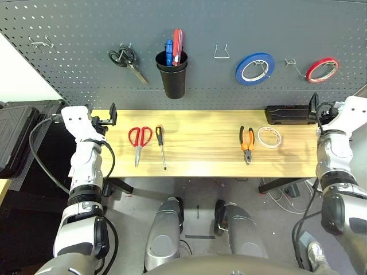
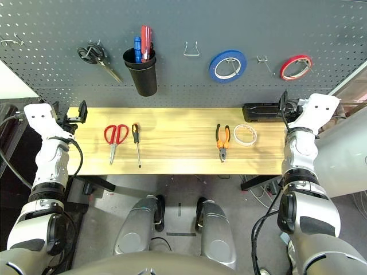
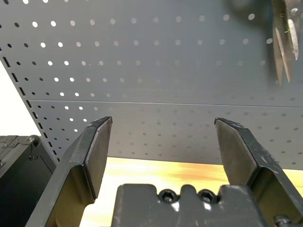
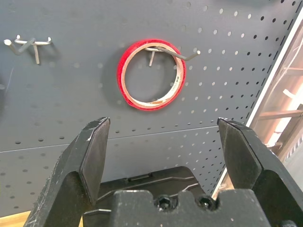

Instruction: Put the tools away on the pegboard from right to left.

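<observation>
No tool had yet been hung. The whitish tape roll (image 1: 269, 137), pliers (image 1: 247, 144), screwdriver (image 1: 161, 146) and red-handled scissors (image 1: 139, 141) lay on the table (image 1: 200, 160), between the gaping, empty left gripper (image 1: 110, 115) and right gripper (image 1: 313, 106), below the pegboard (image 1: 229, 28).

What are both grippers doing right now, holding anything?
Left gripper: open, holding nothing, facing the pegboard.
Right gripper: open, holding nothing, facing the red tape roll.
</observation>
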Tool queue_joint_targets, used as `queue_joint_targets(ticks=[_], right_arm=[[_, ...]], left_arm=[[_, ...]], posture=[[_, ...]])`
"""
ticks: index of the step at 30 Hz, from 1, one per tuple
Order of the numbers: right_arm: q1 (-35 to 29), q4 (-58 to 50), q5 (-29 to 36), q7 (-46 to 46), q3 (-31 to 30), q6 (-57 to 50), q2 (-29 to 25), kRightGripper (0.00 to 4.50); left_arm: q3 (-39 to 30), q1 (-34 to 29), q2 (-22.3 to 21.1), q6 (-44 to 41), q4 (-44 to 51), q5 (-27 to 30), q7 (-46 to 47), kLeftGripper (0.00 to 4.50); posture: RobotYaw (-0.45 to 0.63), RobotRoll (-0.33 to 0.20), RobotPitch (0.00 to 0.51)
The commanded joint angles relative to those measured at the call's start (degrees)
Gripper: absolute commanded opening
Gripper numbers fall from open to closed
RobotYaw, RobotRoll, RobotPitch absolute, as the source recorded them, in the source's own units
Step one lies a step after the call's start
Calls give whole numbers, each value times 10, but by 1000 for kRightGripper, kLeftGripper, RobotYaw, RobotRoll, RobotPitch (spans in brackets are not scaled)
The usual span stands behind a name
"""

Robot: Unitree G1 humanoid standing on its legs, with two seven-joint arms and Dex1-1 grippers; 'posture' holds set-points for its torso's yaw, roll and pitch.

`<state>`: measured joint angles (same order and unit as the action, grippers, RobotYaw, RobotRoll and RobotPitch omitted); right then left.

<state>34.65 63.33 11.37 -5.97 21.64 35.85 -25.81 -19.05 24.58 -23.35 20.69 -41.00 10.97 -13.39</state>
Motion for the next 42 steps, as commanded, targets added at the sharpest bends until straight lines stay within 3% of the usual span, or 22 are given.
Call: queue_joint_targets(ticks=[1, 13, 22, 29, 42], right_arm=[[2, 11, 4, 0, 6, 5, 4, 4500], [4, 11, -29, -5, -23, -42, -12, 4500], [6, 2, -29, -79, -39, -170, -57, 4500], [1, -5, -22, -159, -47, -243, -72, 4500], [34, 18, -88, -310, -141, -322, -90, 4500]], left_arm=[[-3, -4, -4, 4, -3, 4, -5, 4431], [15, -40, 13, -61, 79, 19, -40, 4431], [91, -83, 24, -155, 211, 25, -126, 4431], [144, -137, 23, -224, 330, 60, -212, 4431], [213, -153, -9, -252, 368, 19, -268, 4431]], posture=[[167, 0, 145], [155, 0, 165], [122, 0, 188], [156, 0, 137], [209, 0, 157]])
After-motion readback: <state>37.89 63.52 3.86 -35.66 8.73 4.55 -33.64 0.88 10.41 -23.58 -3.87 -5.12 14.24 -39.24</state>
